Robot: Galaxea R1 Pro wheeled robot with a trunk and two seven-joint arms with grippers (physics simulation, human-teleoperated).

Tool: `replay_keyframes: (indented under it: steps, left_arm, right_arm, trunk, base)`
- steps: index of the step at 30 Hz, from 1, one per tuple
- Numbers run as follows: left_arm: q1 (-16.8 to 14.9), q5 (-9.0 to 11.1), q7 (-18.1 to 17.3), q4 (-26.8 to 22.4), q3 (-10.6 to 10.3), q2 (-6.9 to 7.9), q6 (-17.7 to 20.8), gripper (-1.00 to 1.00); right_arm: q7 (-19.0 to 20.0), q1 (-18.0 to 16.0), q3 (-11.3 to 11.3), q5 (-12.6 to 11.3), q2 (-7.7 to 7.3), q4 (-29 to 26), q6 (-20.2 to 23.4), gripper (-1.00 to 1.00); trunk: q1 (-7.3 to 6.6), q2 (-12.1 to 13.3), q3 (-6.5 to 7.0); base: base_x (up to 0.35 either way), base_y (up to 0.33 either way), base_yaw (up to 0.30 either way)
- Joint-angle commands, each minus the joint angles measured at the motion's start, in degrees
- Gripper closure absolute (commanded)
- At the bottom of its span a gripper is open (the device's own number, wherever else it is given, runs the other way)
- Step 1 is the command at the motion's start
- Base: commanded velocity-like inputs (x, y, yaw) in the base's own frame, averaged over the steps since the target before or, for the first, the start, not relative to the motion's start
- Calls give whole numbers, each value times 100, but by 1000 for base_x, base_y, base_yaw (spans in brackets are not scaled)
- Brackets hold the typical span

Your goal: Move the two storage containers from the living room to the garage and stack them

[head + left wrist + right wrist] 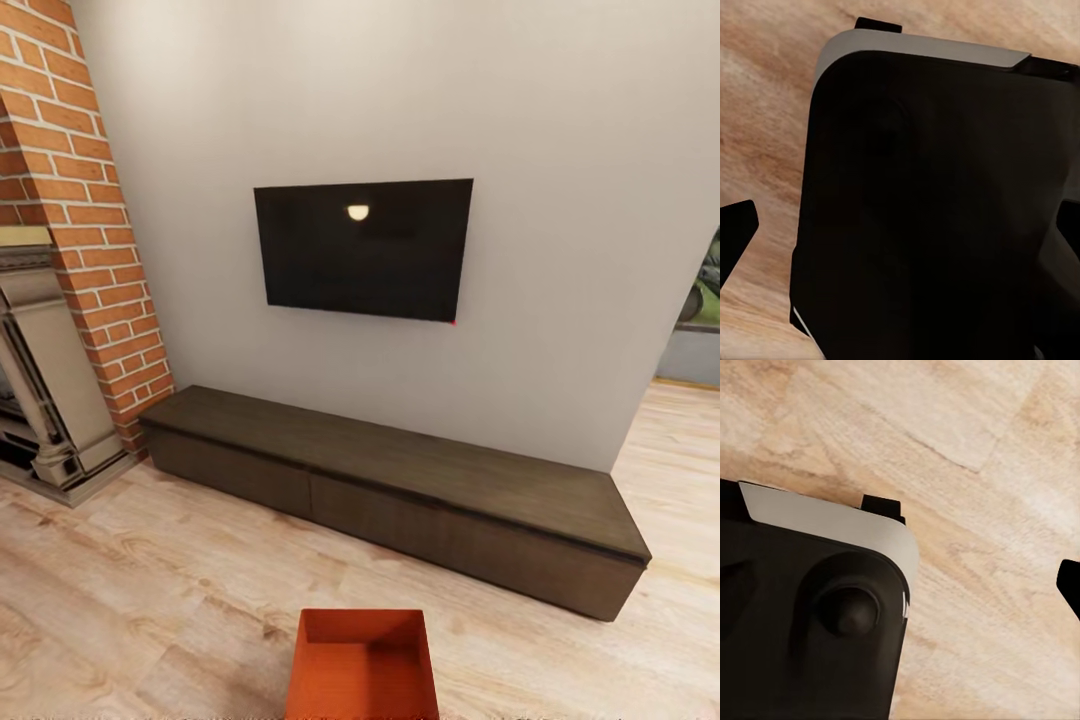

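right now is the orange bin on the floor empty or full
Empty as far as shown: the head view looks into the storage container, upright and open-topped on the wood floor, showing bare inner walls; its near part is cut off.

The storage container (362, 665) is a plain orange-red, its inner walls a shade darker; the wood plank floor (150, 590) is pale honey-beige with streaky tan grain, and shows its grain in both wrist views; the low cabinet (400, 490) is dark brown with a faint wood texture; the TV (363, 249) is flat black with one small pale yellow-white glint on its screen; the wall (560, 200) is plain off-white grey; the brick column (90, 200) is orange-red with pale mortar lines; the fireplace surround (45, 380) is dull grey-beige; the robot's base (810, 622) is black with a light grey edge band.
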Motion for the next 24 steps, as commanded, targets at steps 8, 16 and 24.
replay_keyframes:
  steps: [8,16,24]
  left_arm:
    - [0,53,-3,-3,4,6,36,-100]
    - [0,50,-6,5,-6,1,36,-100]
    - [0,14,-8,8,-36,15,36,-100]
  right_arm:
    - [-32,-4,4,-30,10,12,-22,-100]
    - [-26,-5,6,-35,11,12,-23,-100]
    - [-14,-5,59,4,5,12,-23,-100]
  trunk:
    - [0,-3,-79]
    - [0,-3,-153]
    - [0,-3,-226]
  base:
    - [0,0,0]
    - [0,0,0]
    - [0,0,40]
